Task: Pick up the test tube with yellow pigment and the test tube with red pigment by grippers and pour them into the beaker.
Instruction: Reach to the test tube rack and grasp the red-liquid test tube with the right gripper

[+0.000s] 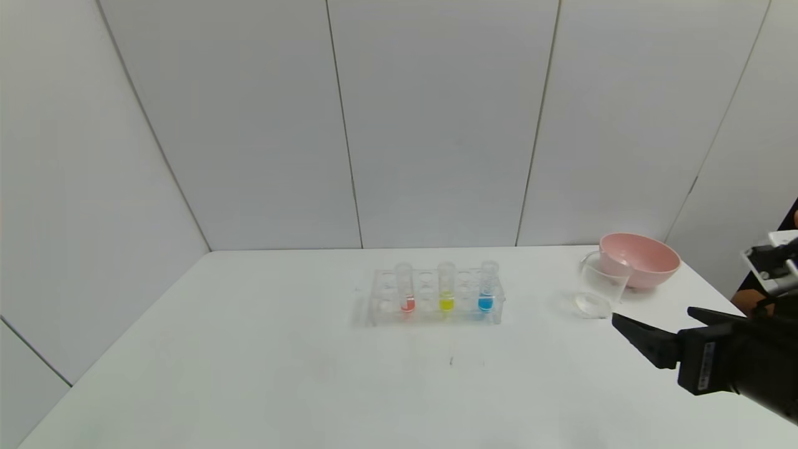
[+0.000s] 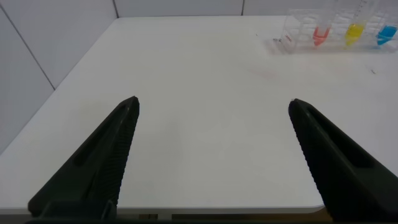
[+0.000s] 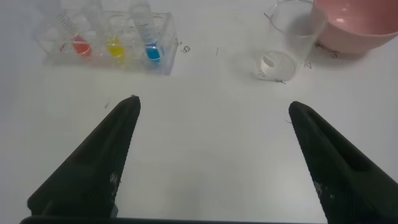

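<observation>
**Tubes in the rack, both grippers empty**

We see a clear rack (image 1: 436, 298) standing near the middle of the white table (image 1: 249, 349). Three tubes stand upright in it, in a row. The red tube (image 1: 406, 288) is on the robot's left, the yellow tube (image 1: 446, 287) is in the middle, and a blue tube (image 1: 487, 285) is on the right. Each has its colour down at the tip.

The beaker (image 1: 600, 288) stands on the table to the right of the rack, well apart from it. It looks empty. The pink bowl (image 1: 641, 259) sits just behind it, and we cannot tell whether the two touch.

The right gripper (image 1: 654, 333) hangs over the table's right side, nearer to us than the beaker. Its wrist view shows its fingers (image 3: 99, 162) spread wide with nothing between them; rack and beaker lie ahead of it.

The left gripper (image 2: 214, 106) is out of the head view. Its own camera shows it well above table height at the table's front edge, fingers (image 2: 99, 162) spread wide and holding nothing, with the rack far off.
</observation>
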